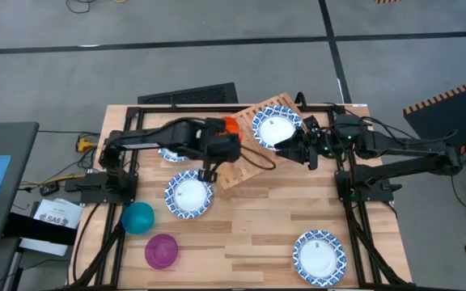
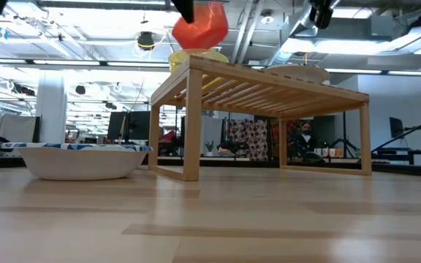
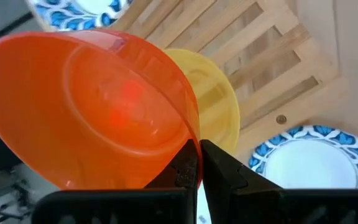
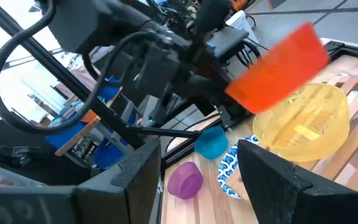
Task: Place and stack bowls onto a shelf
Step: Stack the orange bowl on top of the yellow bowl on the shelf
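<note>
Left gripper (image 3: 197, 163), pinching the orange bowl's (image 3: 98, 112) rim, holds it clear above the yellow bowl (image 3: 219, 109) at the shelf's (image 1: 253, 158) edge; right gripper (image 4: 197, 168) spread, empty.

- high view: overhead, straight down on the whole table (image 1: 249, 234) and both arms
- low view: tabletop level, facing the shelf (image 2: 269, 88) and room behind
- left wrist view: very close on the orange bowl (image 3: 92, 112)
- right wrist view: faces the left arm; also shows orange bowl and shelf
</note>
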